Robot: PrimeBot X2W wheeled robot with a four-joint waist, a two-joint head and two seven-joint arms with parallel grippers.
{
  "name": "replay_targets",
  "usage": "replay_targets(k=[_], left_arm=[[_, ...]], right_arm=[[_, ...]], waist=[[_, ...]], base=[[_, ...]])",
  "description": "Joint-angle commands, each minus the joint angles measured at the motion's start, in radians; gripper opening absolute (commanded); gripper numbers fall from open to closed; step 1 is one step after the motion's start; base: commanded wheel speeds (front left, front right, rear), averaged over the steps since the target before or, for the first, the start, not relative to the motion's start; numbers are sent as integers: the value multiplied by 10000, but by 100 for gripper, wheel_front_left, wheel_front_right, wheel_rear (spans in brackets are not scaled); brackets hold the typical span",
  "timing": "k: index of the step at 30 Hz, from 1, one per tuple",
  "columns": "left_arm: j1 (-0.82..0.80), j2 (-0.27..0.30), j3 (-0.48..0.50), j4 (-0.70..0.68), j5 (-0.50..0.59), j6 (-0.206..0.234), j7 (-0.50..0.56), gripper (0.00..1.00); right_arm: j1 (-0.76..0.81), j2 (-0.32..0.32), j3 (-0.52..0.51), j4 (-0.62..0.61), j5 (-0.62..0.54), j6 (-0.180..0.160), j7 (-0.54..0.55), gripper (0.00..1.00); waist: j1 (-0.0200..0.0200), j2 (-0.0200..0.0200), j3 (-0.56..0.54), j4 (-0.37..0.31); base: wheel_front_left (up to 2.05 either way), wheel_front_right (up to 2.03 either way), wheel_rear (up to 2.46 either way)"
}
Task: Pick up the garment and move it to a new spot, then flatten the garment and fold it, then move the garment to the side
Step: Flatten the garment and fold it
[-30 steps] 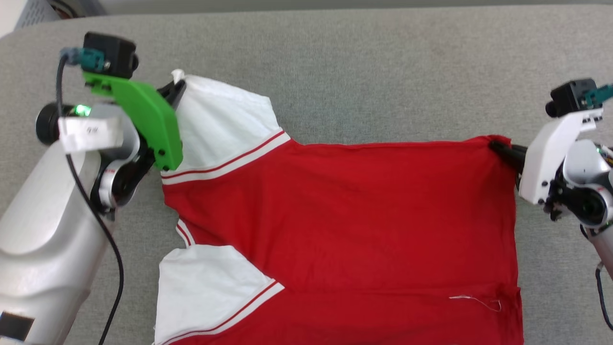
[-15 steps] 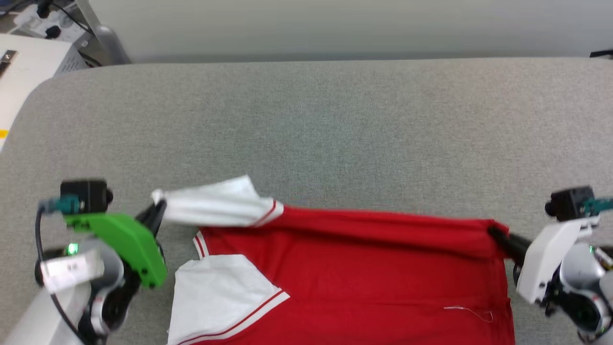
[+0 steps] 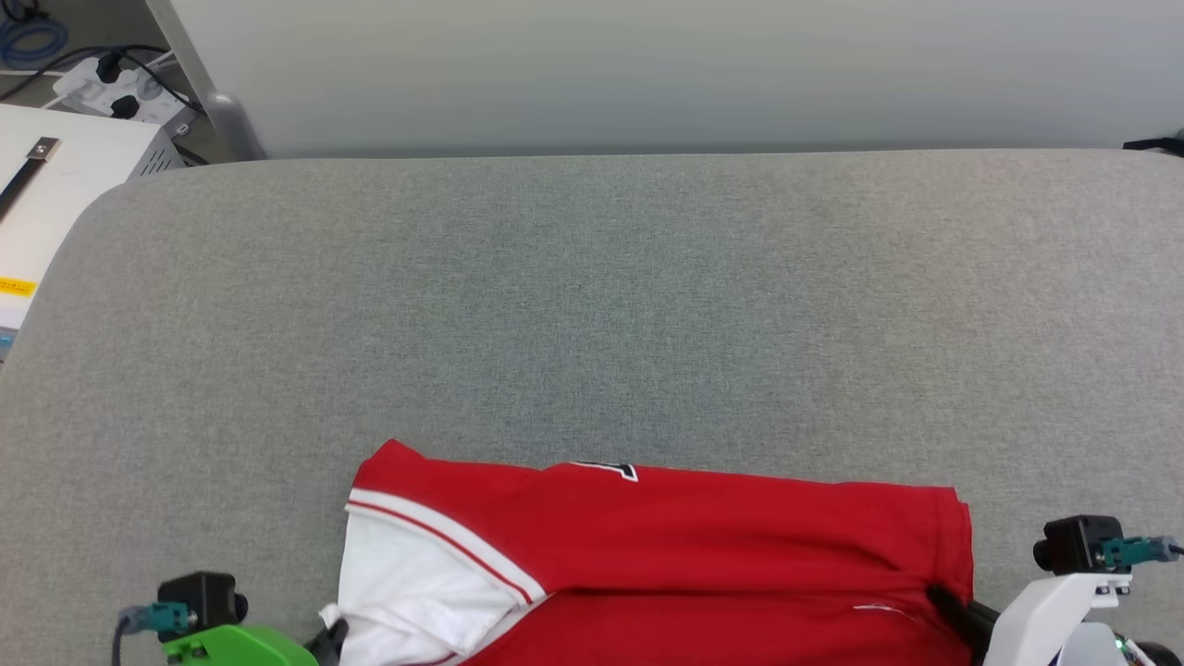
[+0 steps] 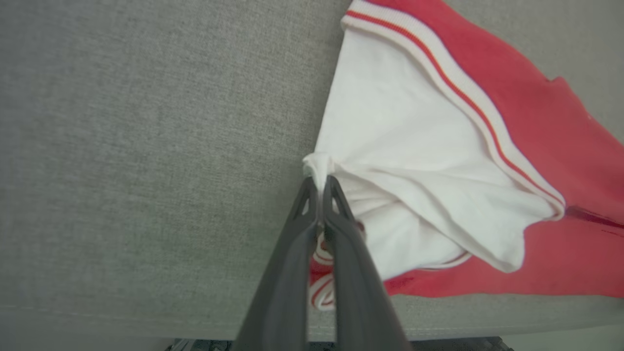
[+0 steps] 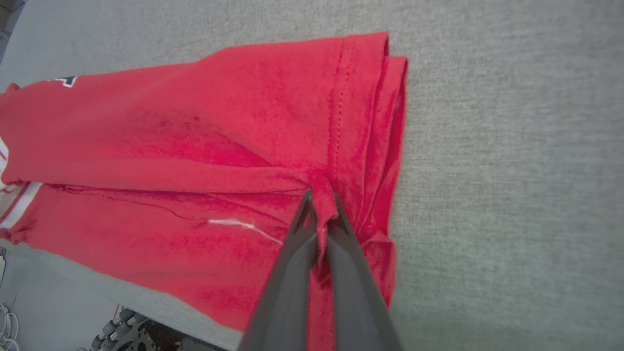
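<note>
The garment (image 3: 703, 546) lies doubled over on itself near the front of the grey table, plain red face up, with a white sleeve (image 3: 407, 592) at its left end. A sliver of black lettering (image 3: 610, 470) peeks out at the far fold. My left gripper (image 3: 331, 638) is shut on the bunched tip of the white sleeve (image 4: 404, 146), as the left wrist view shows at the left gripper (image 4: 319, 187). My right gripper (image 3: 945, 601) is shut on a pinch of the red hem corner (image 5: 360, 122), and the right gripper (image 5: 321, 202) holds it just above the lower layer.
The grey padded table (image 3: 592, 305) stretches far beyond the garment to a pale wall. A white box (image 3: 55, 194) and a power strip (image 3: 120, 88) sit off the table's far left corner. The table's near edge (image 4: 146, 317) runs just behind my fingers.
Both grippers have drawn the far sleeve and far hem corner toward the near side, laying the far half over the near half. The head camera has tilted up.
</note>
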Motion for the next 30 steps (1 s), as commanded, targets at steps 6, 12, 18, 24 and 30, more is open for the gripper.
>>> replay_targets(k=[6, 12, 18, 24, 30], left_arm=[[2, -516, -376, 760, -54, -338, -161, 0], [-690, -869, -604, 1365, 397, -671, -823, 100], [-1196, -855, -650, 1153, 1310, -668, -1985, 100], [-1540, -825, -633, 466, 2403, -234, -3241, 100], [-1791, -918, -523, -27, 3521, 443, -4501, 100]], right_arm=[[486, 533, -386, -15, -478, 2, 277, 46], [551, 970, -729, -550, -677, 2, -631, 100], [598, 1053, -1011, -1388, -710, 2, -1319, 100], [624, 857, -1657, -1765, -956, 2, -788, 100], [544, 555, -2430, -1701, -1064, 2, 443, 100]], waist=[[1, 0, 39, -44], [1, 0, 43, -37], [1, 0, -148, -34], [1, 0, -347, -31], [1, 0, -338, 47]], base=[[0, 0, 0], [0, 0, 0], [0, 0, 0], [0, 0, 0], [0, 0, 0]])
